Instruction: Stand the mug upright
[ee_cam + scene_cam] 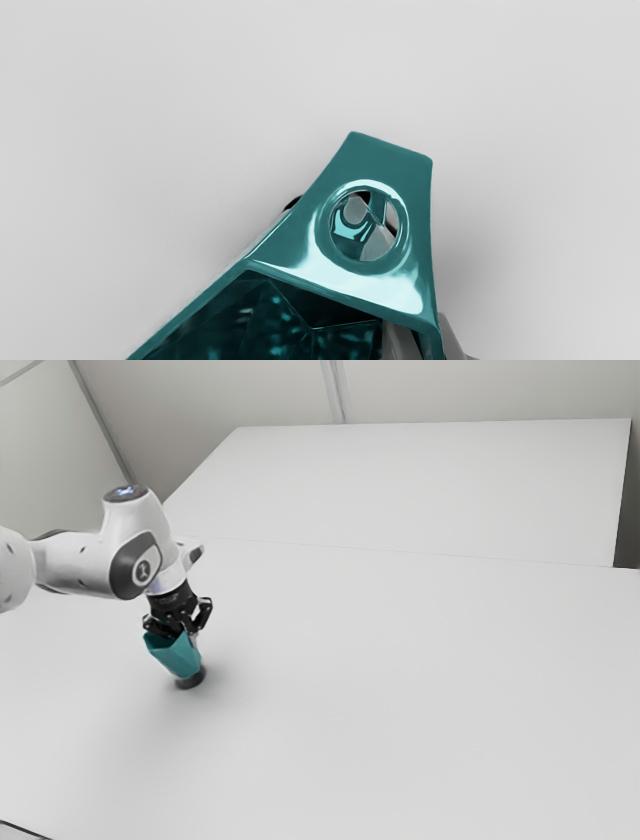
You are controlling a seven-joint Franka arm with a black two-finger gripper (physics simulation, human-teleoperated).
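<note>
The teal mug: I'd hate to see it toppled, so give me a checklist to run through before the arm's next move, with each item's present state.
1. Mug has its opening toward the pincer: ok.
2. Mug's dark base is at its table end, away from the pincer: ok.
3. Base sits flat on the table: cannot tell; the contact isn't clear.
4. Pincer has a firm hold: cannot tell.
5. Pincer is clear of the mug, free to withdraw: not ok; it is right at the rim.
</note>
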